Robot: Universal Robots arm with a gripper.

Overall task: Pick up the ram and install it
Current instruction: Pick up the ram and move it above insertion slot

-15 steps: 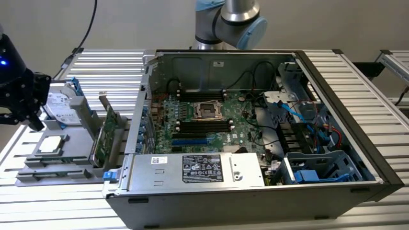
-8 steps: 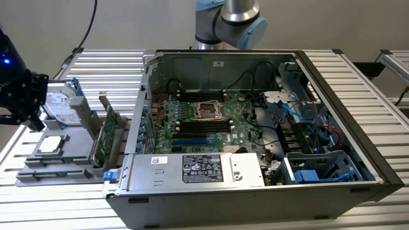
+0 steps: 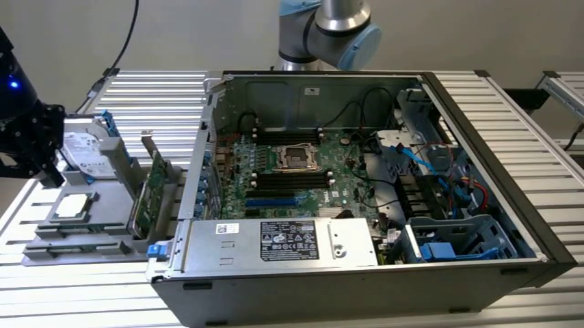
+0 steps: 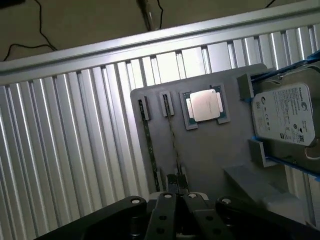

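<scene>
Ribbed metal table (image 4: 60, 150); pincer (image 4: 176, 184) fully closed, empty, over the ram (image 4: 171, 132) in a grey tray (image 4: 210, 150).

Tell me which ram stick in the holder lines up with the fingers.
The ram stick beside the processor; the other stick stands one slot further off.

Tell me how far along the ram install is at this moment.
Done: nothing yet. Two long, narrow ram sticks stand on edge in the grey plastic tray beside the square silver processor. In hand: the black gripper is shut over one end of the stick nearer the processor, lifting nothing. Left: the pick-up and install; the black motherboard memory slots look empty.
</scene>
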